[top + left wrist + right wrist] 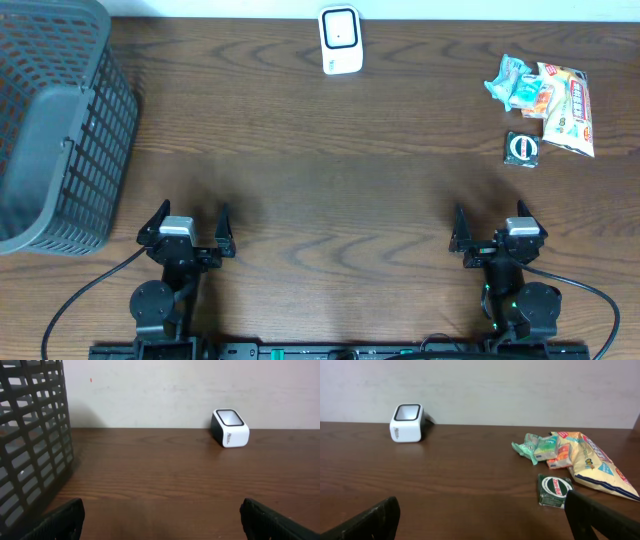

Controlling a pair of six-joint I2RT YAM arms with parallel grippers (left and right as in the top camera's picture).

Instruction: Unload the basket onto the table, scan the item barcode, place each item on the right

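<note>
the brown table (pixel 320 190) has a big grey basket (pixel 55 130) on its left side. the left gripper (pixel 192 212) and right gripper (pixel 489 212) are wide open, holding nothing. snack bags (pixel 545 95) lie far right, the white scanner (pixel 340 40) at the back, a little green packet (pixel 521 148) beside the bags.

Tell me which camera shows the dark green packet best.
The right wrist view. The dark green packet lies close and large there, its white oval label visible, beside the snack bags. The overhead view shows it small, from above. The left wrist view does not show it at all.
</note>
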